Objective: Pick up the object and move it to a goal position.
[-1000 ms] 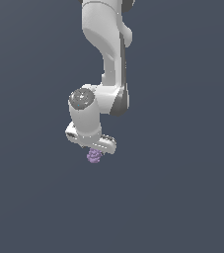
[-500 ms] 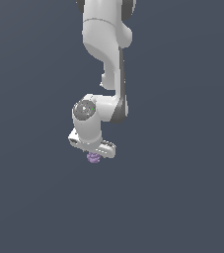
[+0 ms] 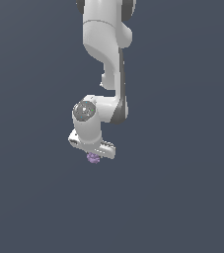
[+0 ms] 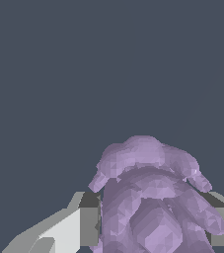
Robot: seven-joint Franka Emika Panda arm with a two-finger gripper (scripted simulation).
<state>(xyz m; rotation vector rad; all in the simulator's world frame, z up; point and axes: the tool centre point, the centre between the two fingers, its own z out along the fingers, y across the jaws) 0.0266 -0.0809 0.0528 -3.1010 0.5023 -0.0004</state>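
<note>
Peeking from under the gripper (image 3: 93,154), the berry (image 3: 93,158) is pinched between my fingers (image 4: 86,225); fingertips hidden, its lower part cut off.

You see the object (image 3: 93,158), a pale-purple lumpy cluster like a small bunch of grapes, tucked just beneath the gripper (image 3: 93,156); in your wrist view it (image 4: 150,197) sits clamped between the two grey fingers (image 4: 86,220), its faceted lobes bulging outward
</note>
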